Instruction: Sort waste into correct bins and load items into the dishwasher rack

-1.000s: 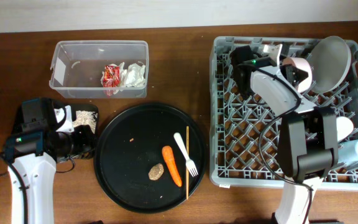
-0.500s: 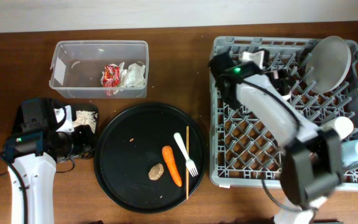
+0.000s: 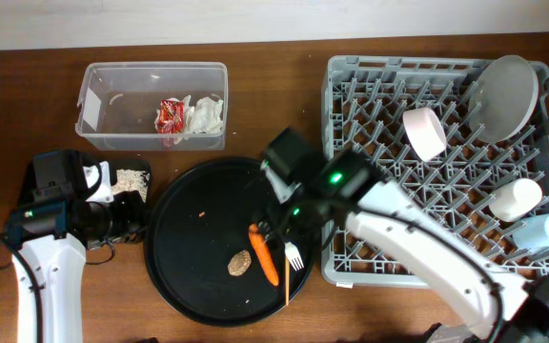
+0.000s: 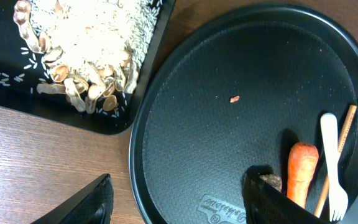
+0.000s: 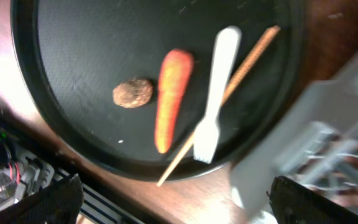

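An orange carrot (image 3: 263,253), a small brown lump (image 3: 239,263), a white fork (image 3: 287,238) and a thin chopstick (image 3: 287,272) lie on the round black tray (image 3: 198,248). My right gripper (image 3: 276,217) hovers open and empty just above them; its wrist view shows the carrot (image 5: 171,96), lump (image 5: 133,93), fork (image 5: 215,93) and chopstick (image 5: 229,93) between its spread jaws (image 5: 179,199). My left gripper (image 4: 179,202) is open and empty over the round tray's left rim. The clear tub (image 3: 98,105) holds a red wrapper (image 3: 170,115) and white tissue (image 3: 204,113). The shallow black tray (image 3: 122,167) holds rice scraps (image 4: 86,37).
The grey dishwasher rack (image 3: 389,205) fills the right side. In it stand a white plate (image 3: 503,95), a pale bowl (image 3: 425,133), a white cup (image 3: 515,198) and a light blue cup (image 3: 546,232). My left arm (image 3: 50,257) is at the table's left front.
My right gripper opened, leaving the bowl in the rack, and swung from the rack's back left down over the round tray. The left arm stayed put.
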You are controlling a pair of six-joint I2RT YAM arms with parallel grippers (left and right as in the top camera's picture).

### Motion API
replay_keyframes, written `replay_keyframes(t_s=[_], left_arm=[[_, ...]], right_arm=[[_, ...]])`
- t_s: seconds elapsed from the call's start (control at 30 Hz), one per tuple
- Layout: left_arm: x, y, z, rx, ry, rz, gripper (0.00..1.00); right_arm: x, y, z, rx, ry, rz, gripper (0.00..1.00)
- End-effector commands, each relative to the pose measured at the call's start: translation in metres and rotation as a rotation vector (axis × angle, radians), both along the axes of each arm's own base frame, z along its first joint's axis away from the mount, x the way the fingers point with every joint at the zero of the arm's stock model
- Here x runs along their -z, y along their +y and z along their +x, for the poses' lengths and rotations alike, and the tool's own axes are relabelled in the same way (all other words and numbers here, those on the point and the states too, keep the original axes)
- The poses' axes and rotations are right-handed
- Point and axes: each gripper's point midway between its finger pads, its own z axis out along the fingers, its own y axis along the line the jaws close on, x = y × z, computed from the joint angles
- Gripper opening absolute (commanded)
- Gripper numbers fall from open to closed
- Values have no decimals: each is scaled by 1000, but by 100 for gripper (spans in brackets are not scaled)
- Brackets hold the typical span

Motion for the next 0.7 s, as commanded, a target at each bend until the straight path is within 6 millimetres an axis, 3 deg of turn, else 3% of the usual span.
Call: replay_keyframes(t_s=[0.0,0.1,0.2,0.3,0.4,0.53,0.6,0.67], left_arm=[[-7,0,3,-3,-25,-6,66],[-8,-15,5,45,-33,-37,67],[-7,-52,4,187,-28,-39,71],[8,-97,-7,361,20,-46,71],[43,-127,-22,435,119,-69,71],[97,-175,-41,608,226,-107,71],[118,-187,-49,668,289,-77,71],[141,-185,-60,700,368,-4,70]], right_arm=[[41,9,-28,63,89,-45,95],[52,-5,-19,158,52,-107,95],[38,-24,1,229,-11,-106,95],[18,-65,26,363,-34,-78,96],[9,-100,34,440,-37,-91,96],[9,-131,41,538,-12,-115,96],[9,-135,43,552,-12,-117,96],[10,-138,43,554,-17,-130,96]])
